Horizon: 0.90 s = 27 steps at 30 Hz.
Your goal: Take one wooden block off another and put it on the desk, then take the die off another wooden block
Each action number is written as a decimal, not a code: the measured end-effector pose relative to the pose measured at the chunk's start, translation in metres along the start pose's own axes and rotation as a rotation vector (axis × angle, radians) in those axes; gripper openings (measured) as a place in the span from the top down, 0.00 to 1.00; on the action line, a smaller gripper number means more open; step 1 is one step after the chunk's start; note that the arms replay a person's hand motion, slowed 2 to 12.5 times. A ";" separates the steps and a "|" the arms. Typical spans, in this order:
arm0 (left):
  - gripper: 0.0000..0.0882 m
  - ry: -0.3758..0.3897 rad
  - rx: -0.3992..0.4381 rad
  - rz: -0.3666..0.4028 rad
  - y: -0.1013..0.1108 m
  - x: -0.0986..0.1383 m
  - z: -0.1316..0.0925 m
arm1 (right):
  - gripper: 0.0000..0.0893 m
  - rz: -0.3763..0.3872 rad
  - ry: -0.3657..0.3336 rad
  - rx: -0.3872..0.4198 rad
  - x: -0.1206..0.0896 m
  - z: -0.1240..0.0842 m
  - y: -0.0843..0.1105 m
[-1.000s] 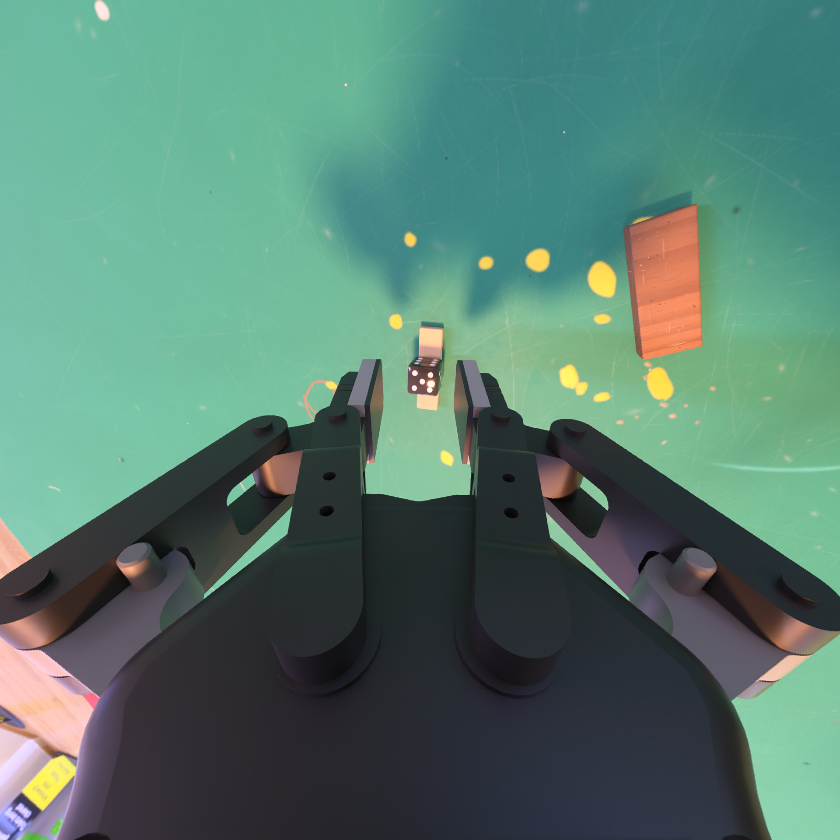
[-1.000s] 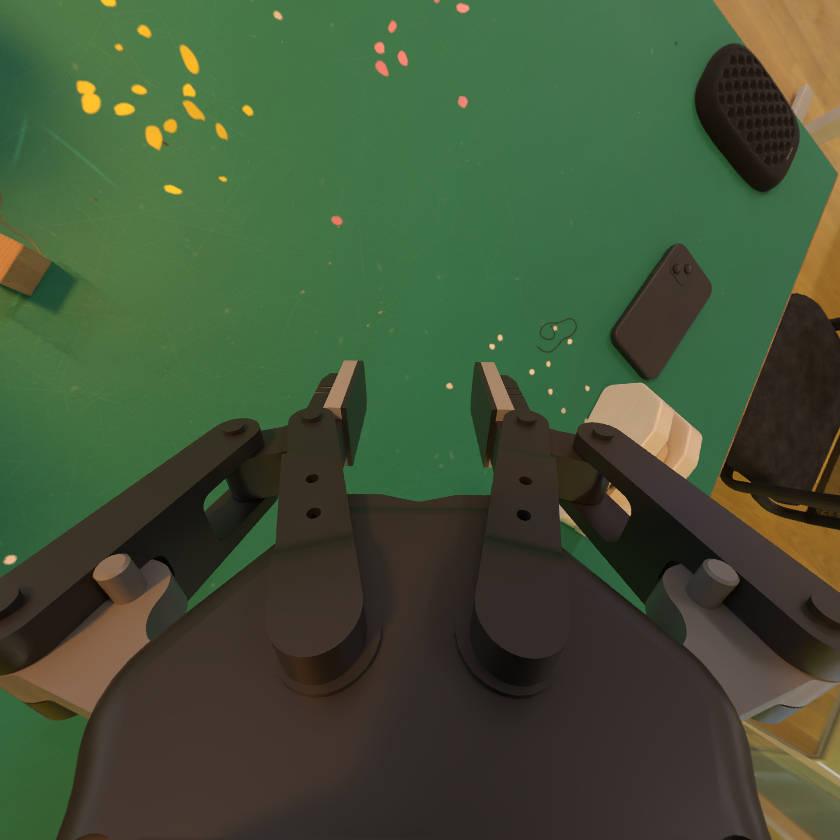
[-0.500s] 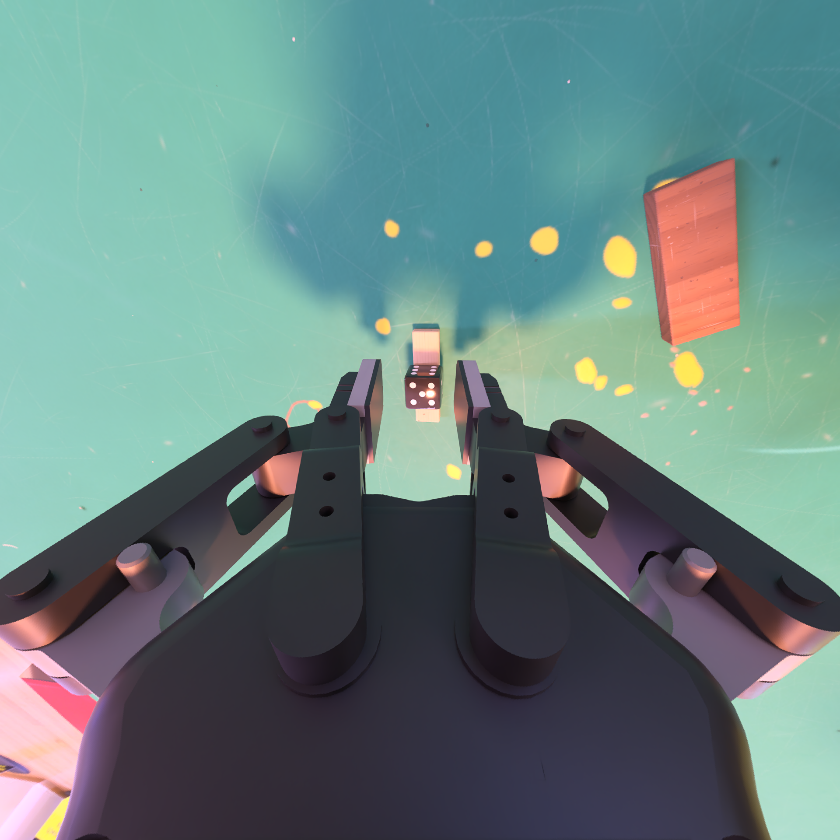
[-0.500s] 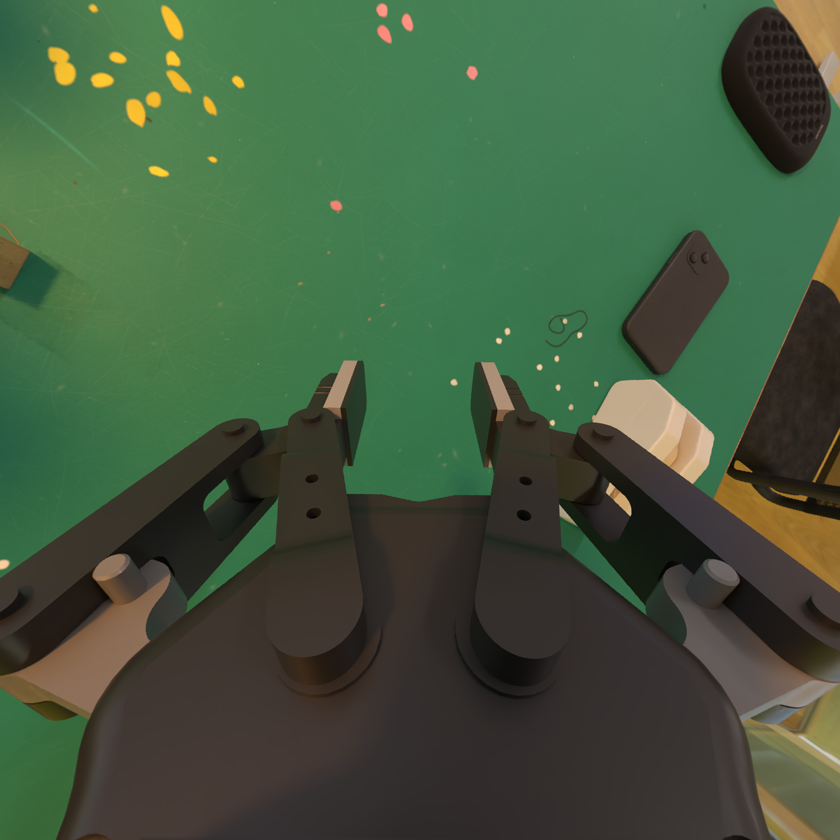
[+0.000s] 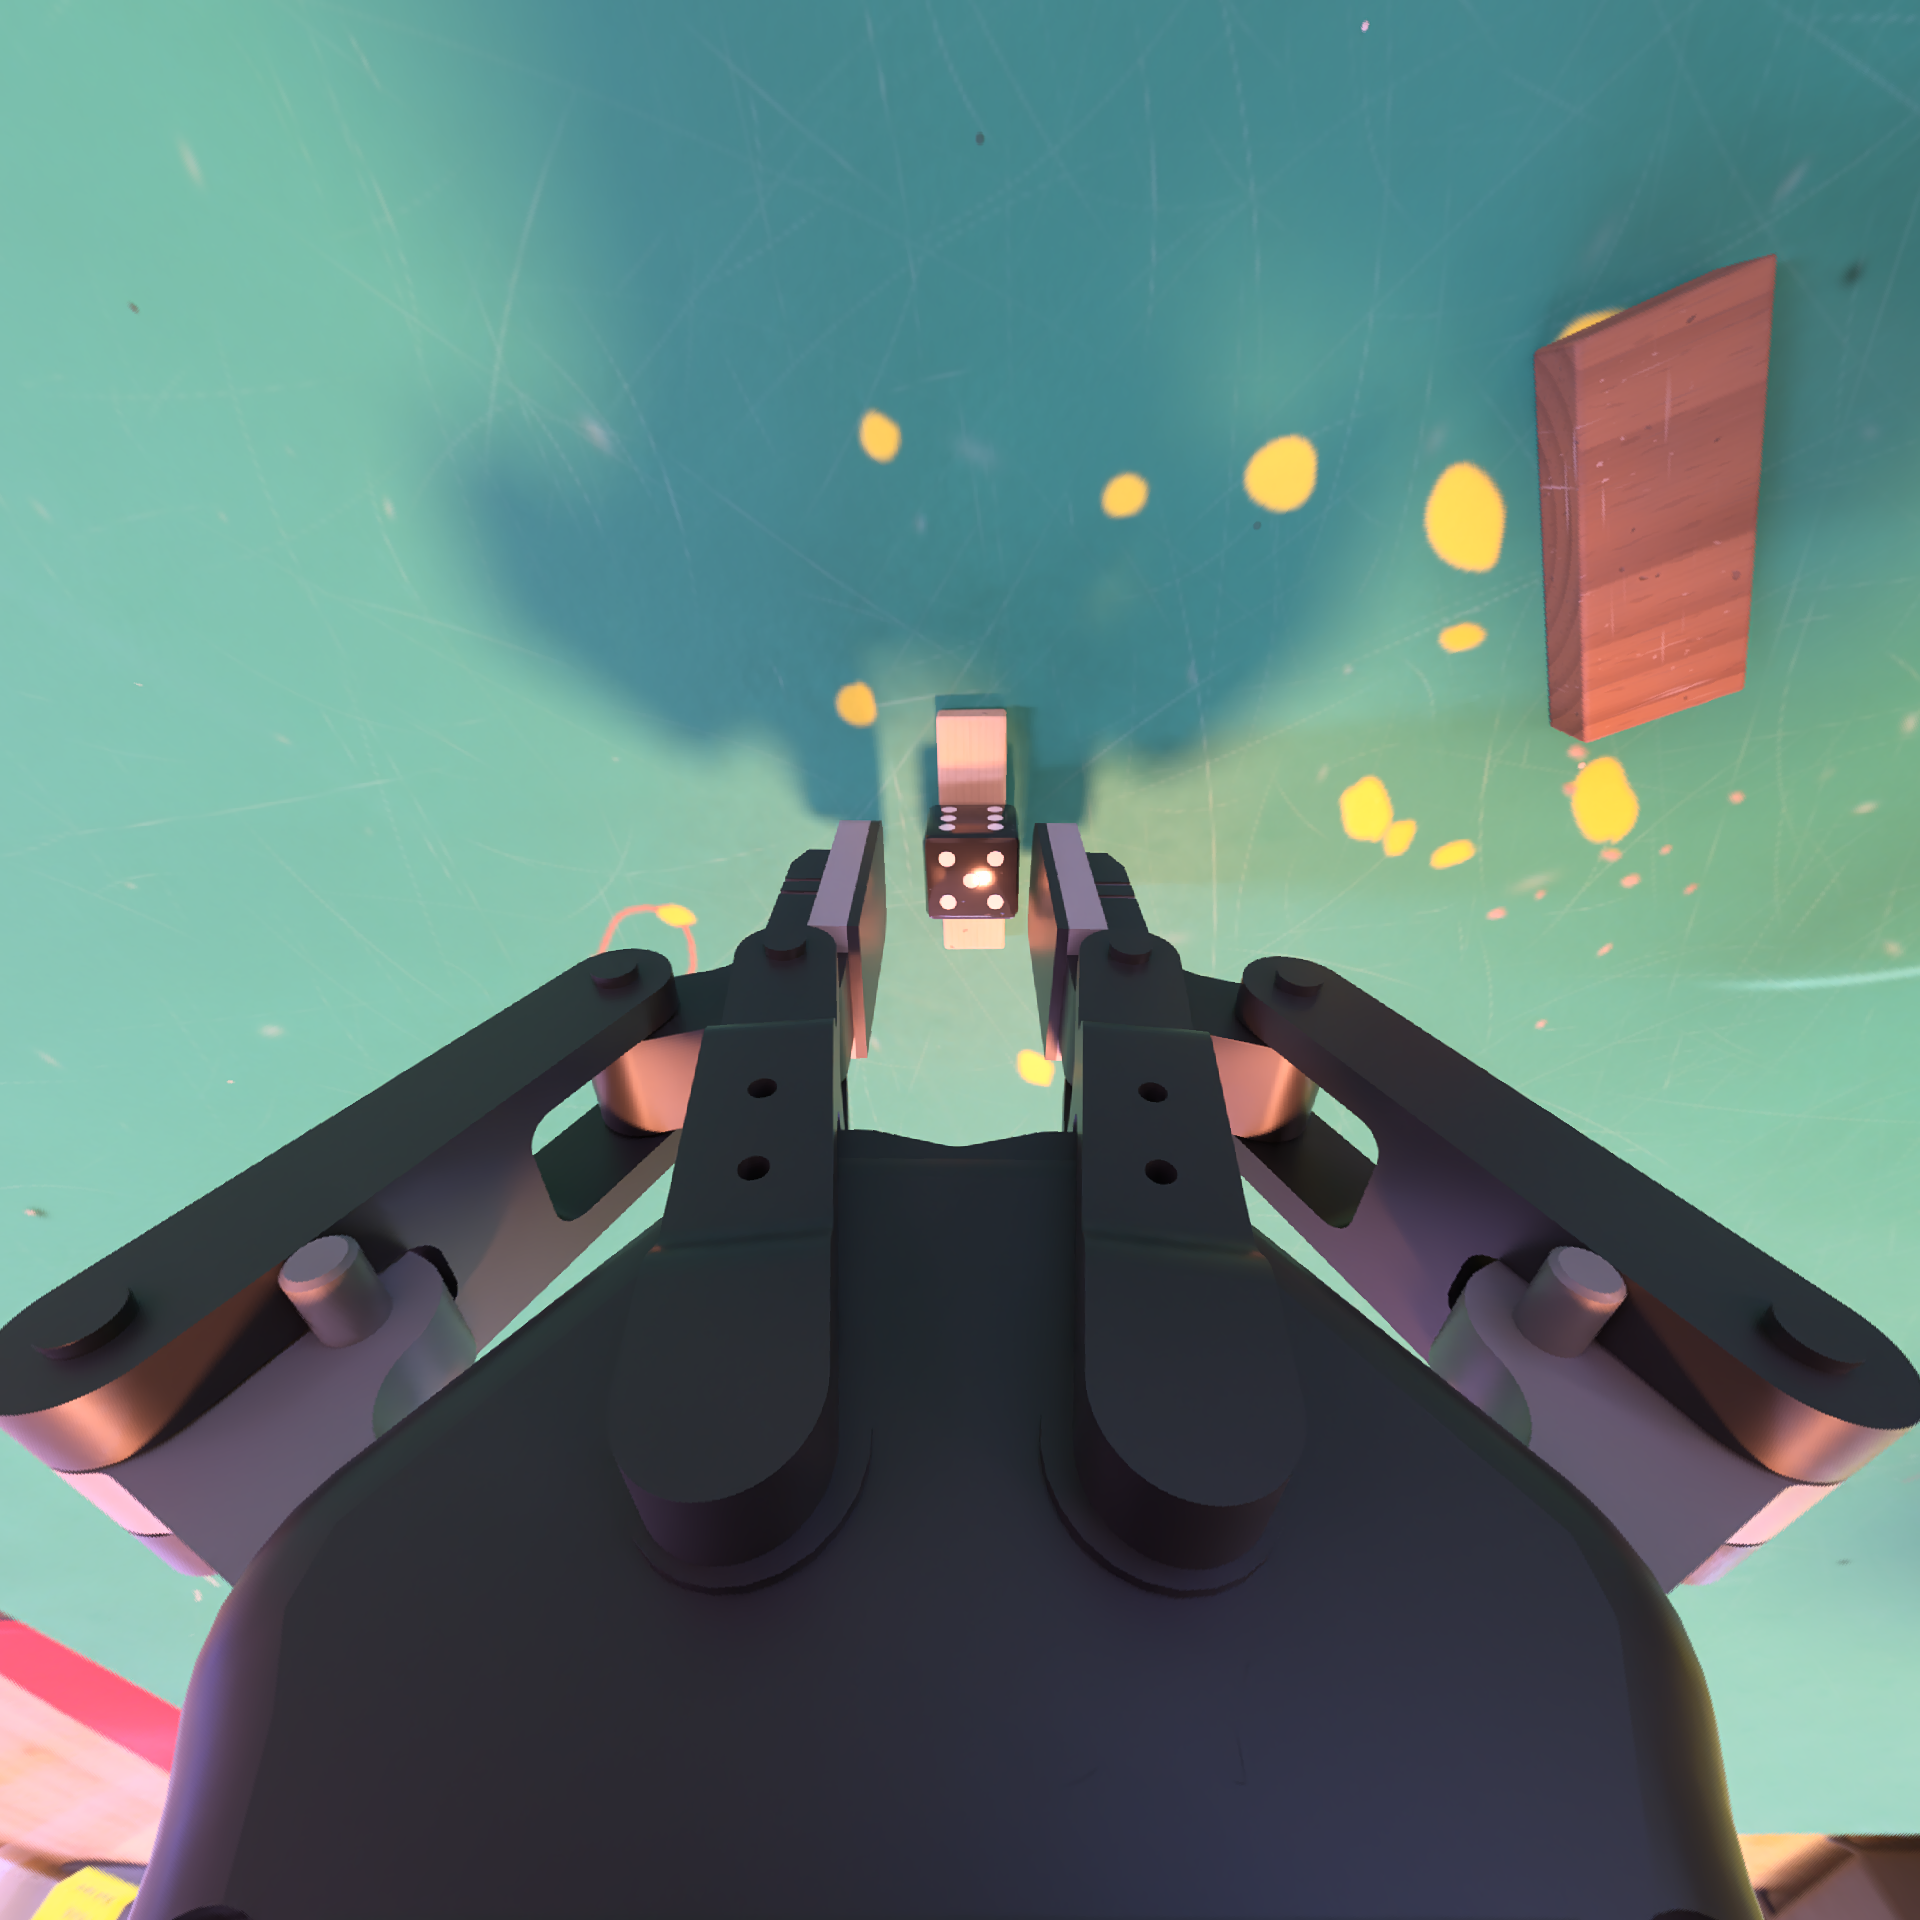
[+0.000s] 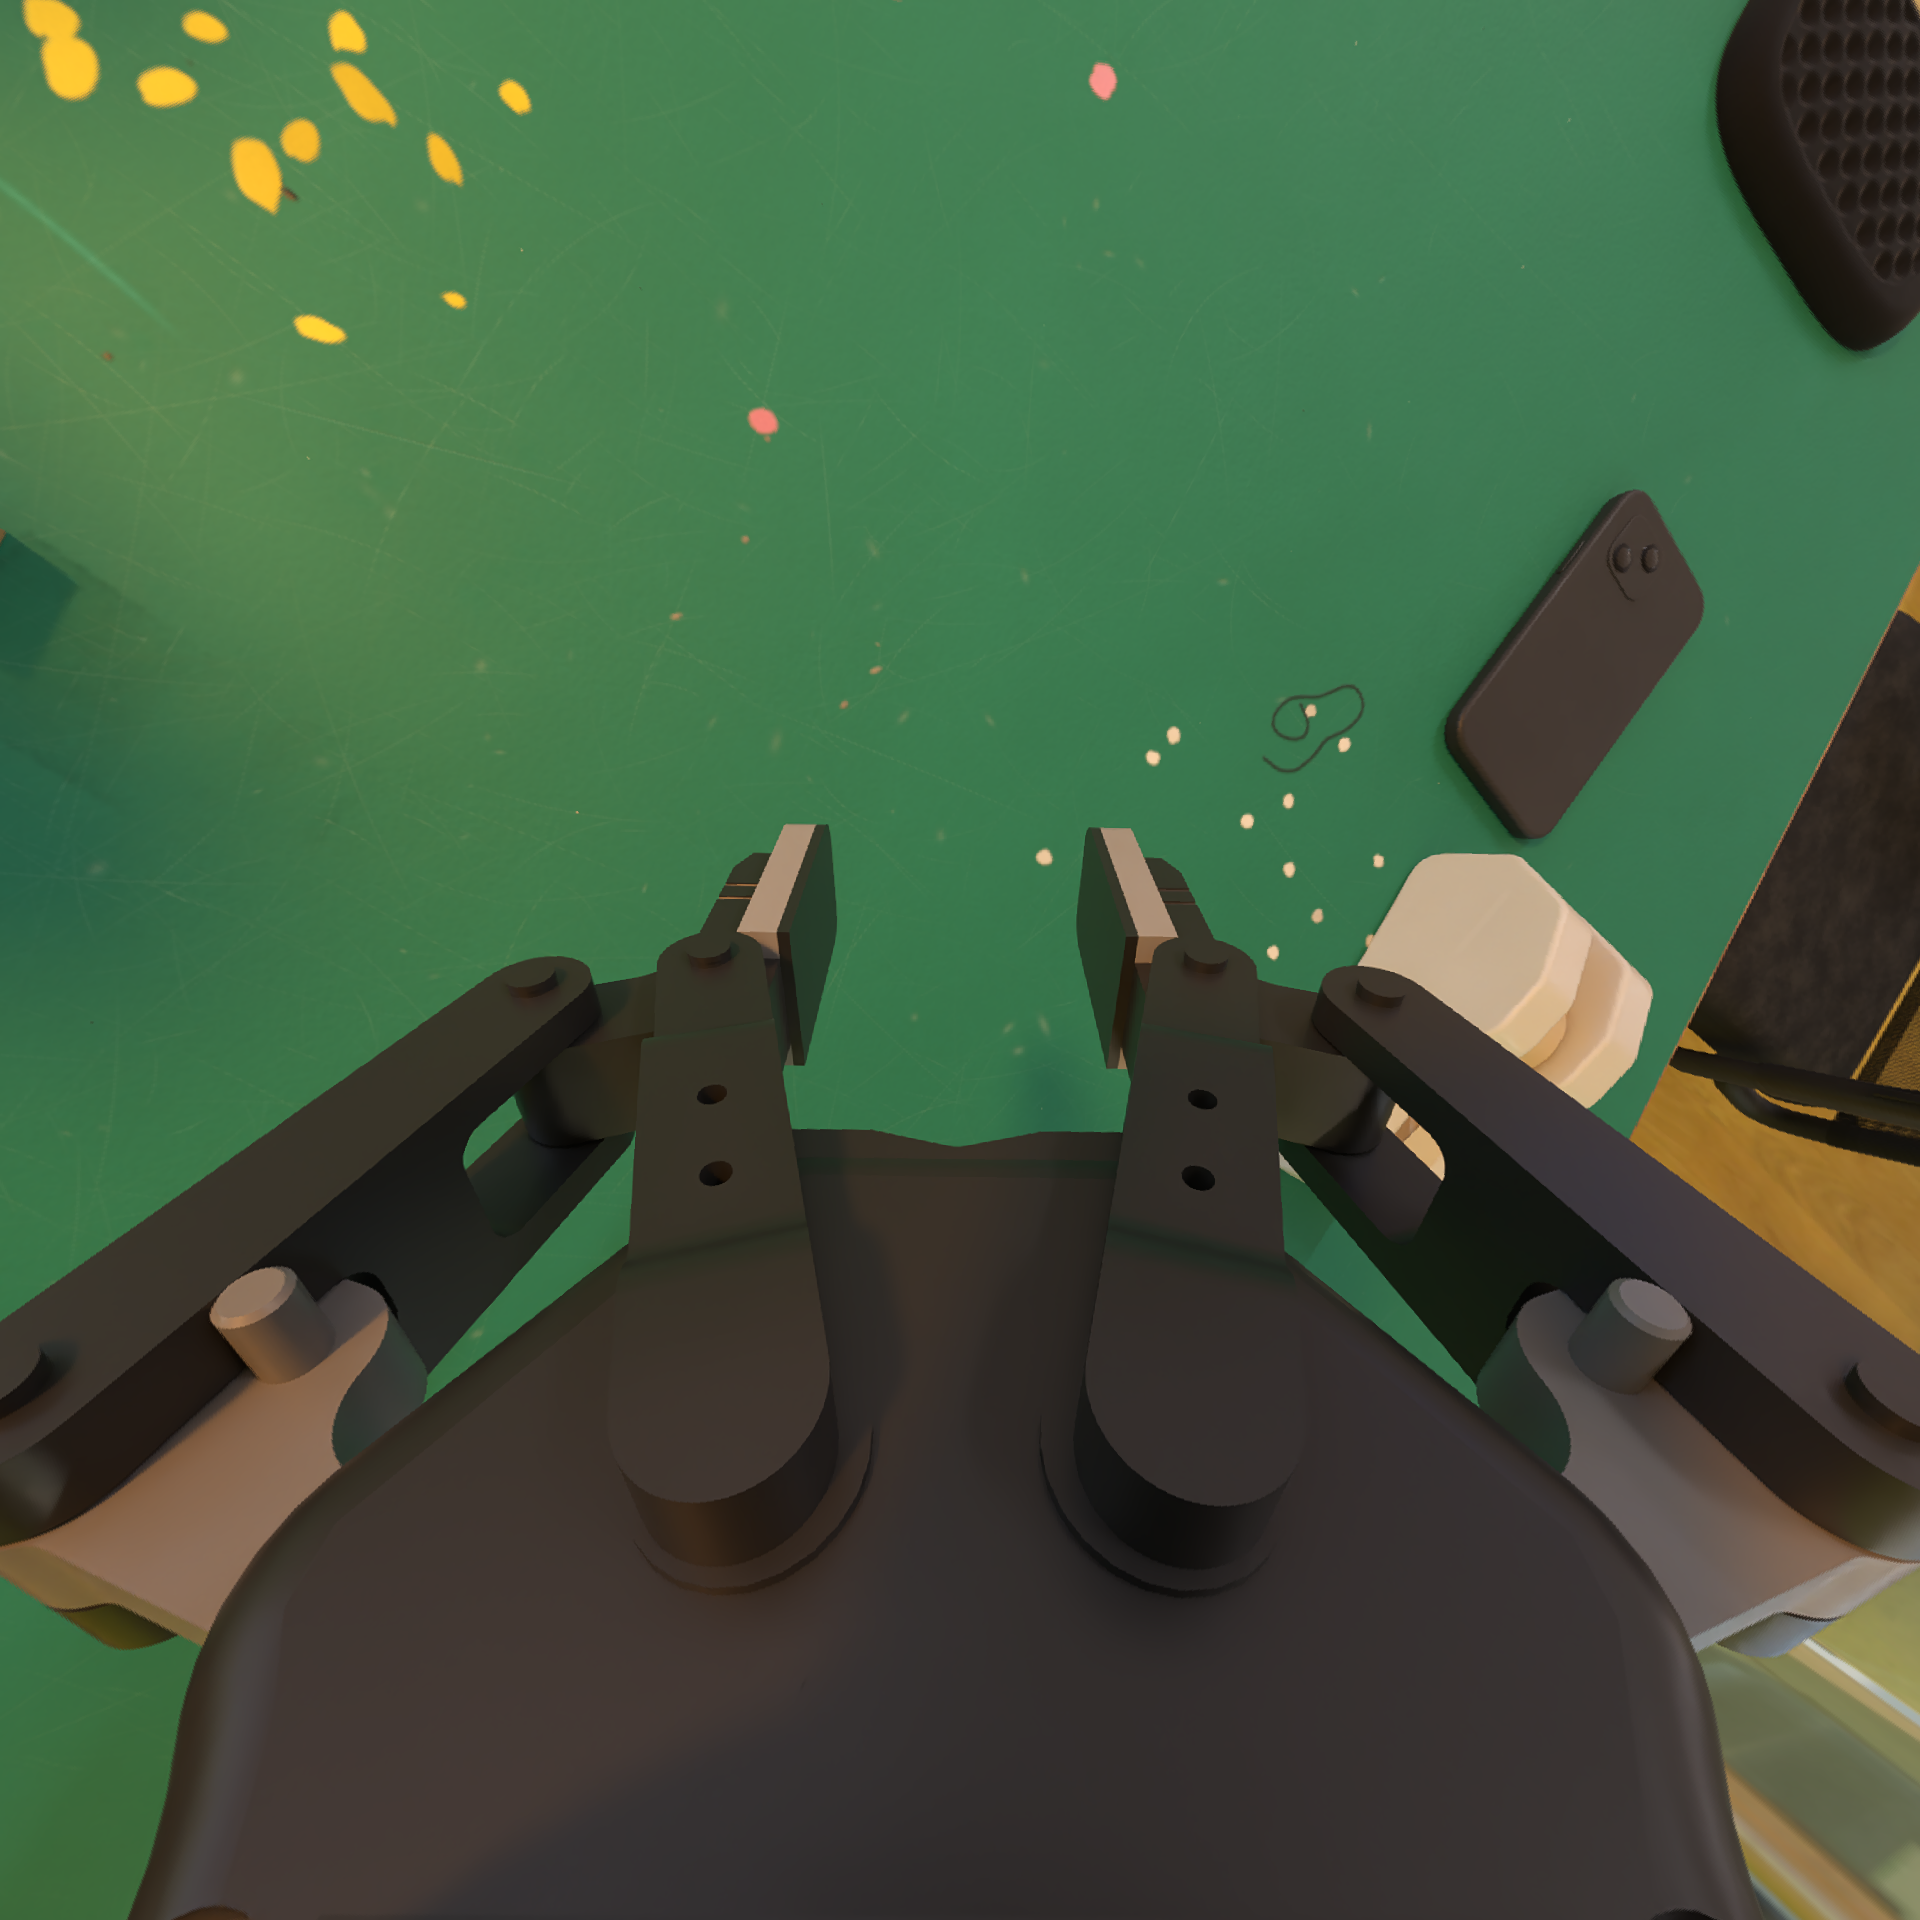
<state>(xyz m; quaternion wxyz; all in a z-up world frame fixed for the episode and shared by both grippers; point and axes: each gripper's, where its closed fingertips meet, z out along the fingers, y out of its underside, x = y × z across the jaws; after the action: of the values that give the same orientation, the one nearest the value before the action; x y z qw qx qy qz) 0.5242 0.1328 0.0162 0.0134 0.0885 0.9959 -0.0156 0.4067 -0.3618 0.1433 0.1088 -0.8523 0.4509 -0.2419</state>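
In the left wrist view a black die with white pips sits on a small pale wooden block on the green desk. My left gripper is open above them, with the die in line between its two fingertips and still below them. A reddish-brown wooden block lies flat on the desk at the upper right. In the right wrist view my right gripper is open and empty above bare green desk; no block or die shows there.
Yellow paint spots dot the desk around the die. The right wrist view shows a black phone, a cream-coloured object beside my right fingers, a black perforated pad at the top right, and the desk's right edge.
My left gripper has come down towards the die, which now looks larger between the fingertips. My right gripper has come down closer to the desk; the brown block at its left edge has left its view.
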 end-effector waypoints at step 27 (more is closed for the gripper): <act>0.82 -0.222 0.134 -0.231 0.010 -0.015 -0.052 | 0.53 0.001 -0.001 0.049 0.000 -0.007 -0.008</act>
<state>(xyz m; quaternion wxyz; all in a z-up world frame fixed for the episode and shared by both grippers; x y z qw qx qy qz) 0.5395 0.1419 0.0687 0.1154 -0.0280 0.9885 -0.0933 0.4086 -0.3568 0.1523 0.1299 -0.8492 0.4454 -0.2523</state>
